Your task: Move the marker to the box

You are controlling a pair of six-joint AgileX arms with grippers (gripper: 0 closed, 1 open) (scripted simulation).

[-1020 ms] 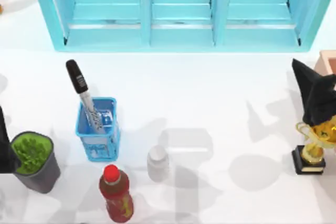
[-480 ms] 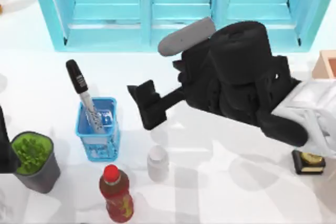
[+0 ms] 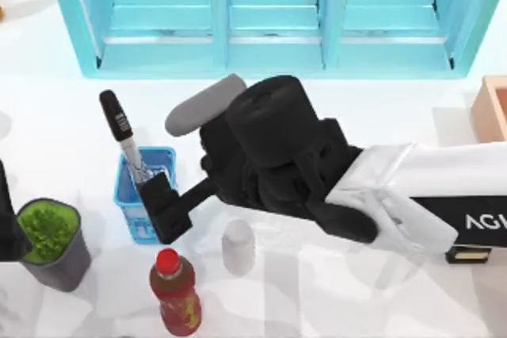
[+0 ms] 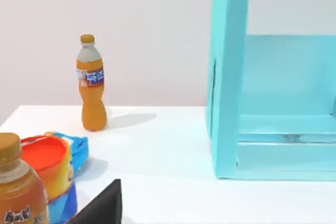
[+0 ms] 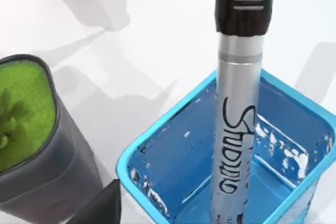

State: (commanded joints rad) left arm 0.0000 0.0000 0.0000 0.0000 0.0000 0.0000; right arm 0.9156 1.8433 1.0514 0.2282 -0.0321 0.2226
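The marker (image 3: 120, 131) stands tilted in a small blue lattice basket (image 3: 127, 195), its black cap up and leaning to the back left. The right wrist view shows the marker (image 5: 237, 119) close up, with its grey barrel inside the basket (image 5: 157, 166). My right gripper (image 3: 162, 210) reaches across the table and sits low at the basket's front right, open, with one fingertip (image 5: 102, 208) to the side of the marker and not touching it. The salmon-tan box (image 3: 493, 104) is cut off at the right edge. My left gripper (image 3: 6, 231) is parked at the far left, open.
A big light-blue shelf unit (image 3: 269, 13) spans the back. A dark pot of green plant (image 3: 51, 239) stands left of the basket. In front are a red-capped bottle (image 3: 176, 290) and a small white bottle (image 3: 238, 244). An orange bottle (image 4: 92, 90) stands beyond the shelf's side.
My right arm has swung from the right edge leftward across the table, and its gripper has come down beside the basket. The marker and left arm have stayed put.
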